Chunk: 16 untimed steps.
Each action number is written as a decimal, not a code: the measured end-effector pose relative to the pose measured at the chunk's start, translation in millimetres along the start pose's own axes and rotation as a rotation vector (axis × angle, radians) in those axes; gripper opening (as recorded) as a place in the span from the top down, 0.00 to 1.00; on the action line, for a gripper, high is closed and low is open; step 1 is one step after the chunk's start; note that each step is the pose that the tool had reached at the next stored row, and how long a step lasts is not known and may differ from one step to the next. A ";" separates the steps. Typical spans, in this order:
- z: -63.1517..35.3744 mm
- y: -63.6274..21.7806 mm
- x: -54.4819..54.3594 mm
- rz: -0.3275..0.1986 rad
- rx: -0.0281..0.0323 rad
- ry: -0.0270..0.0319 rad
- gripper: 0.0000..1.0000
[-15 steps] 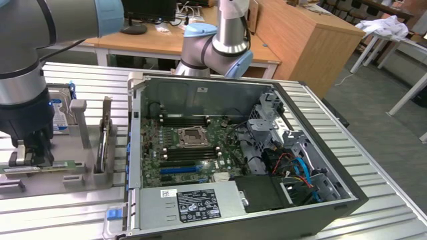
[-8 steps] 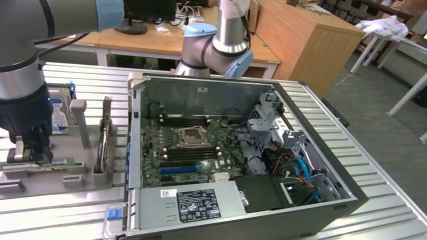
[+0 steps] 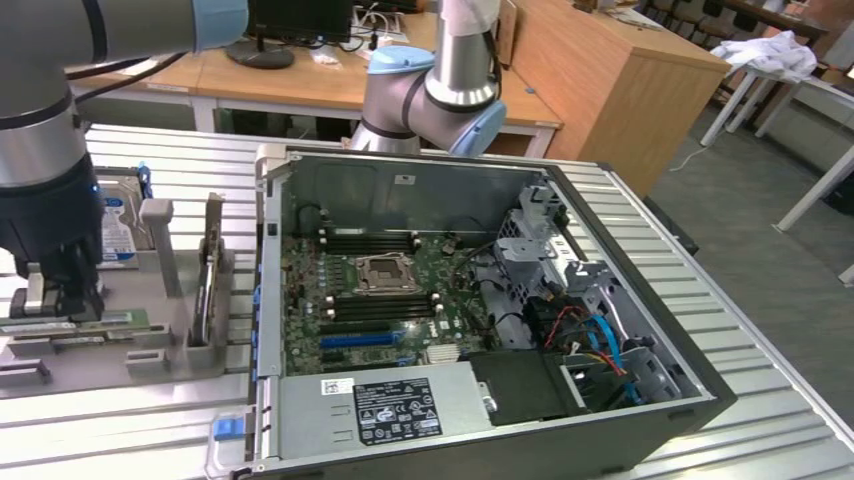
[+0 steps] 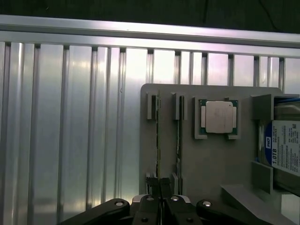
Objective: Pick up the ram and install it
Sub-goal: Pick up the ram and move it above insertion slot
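Observation:
The ram (image 4: 158, 136) hangs on edge from my gripper above the grey holder plate (image 4: 206, 164), a thin green stick seen end-on. My gripper (image 4: 159, 183) is down over its near end, with a finger close against each side of the stick, shut on it. The stick is out of the holder. In the exterior view my gripper (image 3: 60, 295) hangs over the holder (image 3: 147, 350) at that view's left, beside the open computer case (image 3: 467, 300). Black memory slots (image 3: 380, 242) lie on the motherboard by the processor socket (image 3: 387, 270).
A second stick (image 4: 178, 136) stands in a slot of the holder. A processor chip (image 4: 219, 117) and a hard drive (image 4: 286, 145) also sit in the holder. Another robot arm (image 3: 441, 90) stands behind the case. The ribbed metal table (image 4: 70, 131) carries everything.

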<state>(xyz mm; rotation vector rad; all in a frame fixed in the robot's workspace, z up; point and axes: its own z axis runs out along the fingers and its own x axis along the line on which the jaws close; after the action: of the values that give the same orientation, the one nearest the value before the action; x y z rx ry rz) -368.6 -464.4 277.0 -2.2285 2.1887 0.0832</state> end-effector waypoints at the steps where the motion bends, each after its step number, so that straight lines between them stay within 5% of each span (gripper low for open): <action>1: -1.5 0.0 -0.1 0.000 -0.0001 0.0001 0.88; 16: -20.2 -0.6 -1.0 0.000 0.0000 -0.0001 0.88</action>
<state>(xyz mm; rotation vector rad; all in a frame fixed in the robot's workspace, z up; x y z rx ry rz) -367.4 -464.4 297.1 -2.2285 2.1886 0.0833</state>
